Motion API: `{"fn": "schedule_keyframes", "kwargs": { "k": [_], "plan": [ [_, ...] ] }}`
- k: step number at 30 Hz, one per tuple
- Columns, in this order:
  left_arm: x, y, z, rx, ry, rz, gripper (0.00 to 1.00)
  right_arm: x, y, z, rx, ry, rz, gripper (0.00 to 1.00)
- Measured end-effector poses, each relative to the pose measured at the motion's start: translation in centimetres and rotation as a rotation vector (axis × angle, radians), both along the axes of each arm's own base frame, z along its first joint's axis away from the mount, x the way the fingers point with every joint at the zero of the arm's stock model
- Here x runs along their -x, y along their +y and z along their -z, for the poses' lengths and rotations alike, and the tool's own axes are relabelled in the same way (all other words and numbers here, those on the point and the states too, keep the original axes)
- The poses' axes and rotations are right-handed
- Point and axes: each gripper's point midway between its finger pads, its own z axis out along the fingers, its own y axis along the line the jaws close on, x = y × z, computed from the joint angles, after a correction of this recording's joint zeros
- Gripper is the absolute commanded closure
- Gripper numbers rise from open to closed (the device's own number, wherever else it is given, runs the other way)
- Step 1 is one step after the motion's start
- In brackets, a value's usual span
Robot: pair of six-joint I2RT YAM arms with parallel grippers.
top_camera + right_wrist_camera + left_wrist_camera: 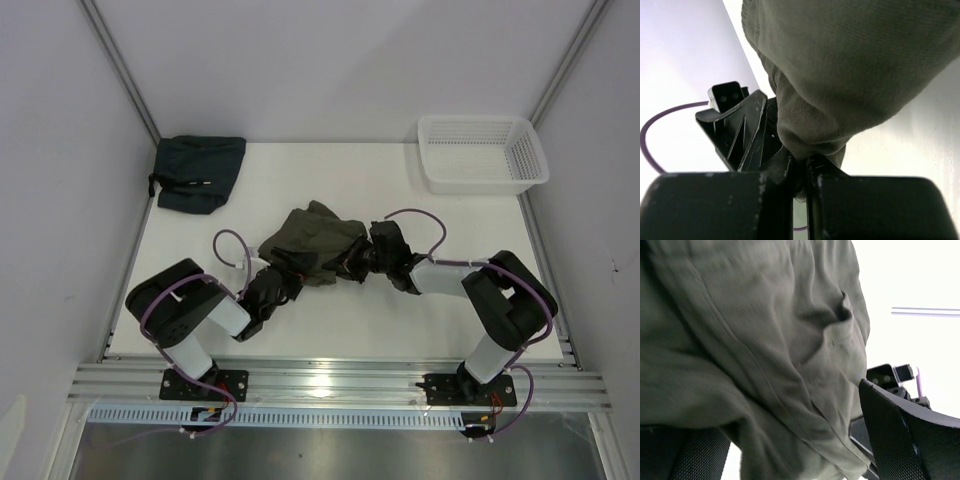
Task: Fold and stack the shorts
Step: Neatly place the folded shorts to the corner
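The olive-green shorts (312,243) lie crumpled in the middle of the table. My left gripper (272,288) is at their near-left edge. In the left wrist view its jaws stand wide apart (790,445), and the shorts' cloth (765,340) lies between the fingers (905,435) and fills the view. My right gripper (366,258) is at the shorts' right edge. In the right wrist view it is shut (800,167) on a bunched fold of the shorts (850,65). The drawstring is not visible.
A dark teal folded garment (198,172) lies at the back left corner. A white mesh basket (482,152) stands at the back right. Purple cables (228,243) loop beside both wrists. Metal rails run along the near table edge (330,380).
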Motion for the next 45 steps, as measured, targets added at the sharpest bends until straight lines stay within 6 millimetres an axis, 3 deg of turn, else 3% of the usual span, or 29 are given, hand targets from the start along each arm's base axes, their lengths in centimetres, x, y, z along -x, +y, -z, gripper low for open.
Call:
{"fn": "schedule_keyframes", "kwargs": {
  "k": [9, 18, 24, 27, 28, 31, 33, 38, 45],
  "plan": [
    [1.3, -0.1, 0.0, 0.011, -0.010, 0.027, 0.01, -0.2, -0.3, -0.7, -0.018, 0.000, 0.009, 1.00],
    [2.7, 1.8, -0.8, -0.084, -0.028, 0.038, 0.01, -0.5, -1.9, 0.4, 0.026, 0.017, 0.028, 0.96],
    [2.7, 3.0, -3.8, -0.190, -0.090, 0.032, 0.01, -0.3, -6.4, 2.1, 0.099, 0.031, 0.099, 0.79],
    [2.8, 3.9, -4.4, -0.250, -0.102, 0.023, 0.01, 0.0, -8.4, 2.8, 0.140, 0.019, 0.136, 0.59],
    [2.9, 4.2, -4.4, -0.271, -0.100, 0.024, 0.01, 0.0, -8.9, 2.9, 0.153, 0.013, 0.143, 0.42],
    [2.8, 4.6, -4.2, -0.336, -0.093, 0.029, 0.01, 0.0, -9.8, 3.6, 0.191, -0.013, 0.149, 0.16],
    [2.8, 4.8, -4.0, -0.371, -0.087, 0.036, 0.01, 0.0, -10.1, 4.0, 0.210, -0.036, 0.145, 0.08],
    [2.2, 5.5, -3.3, -0.437, -0.080, 0.041, 0.01, 0.4, -10.0, 4.1, 0.200, -0.102, 0.143, 0.03],
    [0.2, 7.7, -1.5, -0.515, -0.033, 0.033, 0.01, 1.4, -8.1, 4.0, 0.143, -0.235, 0.120, 0.03]
  ]
}}
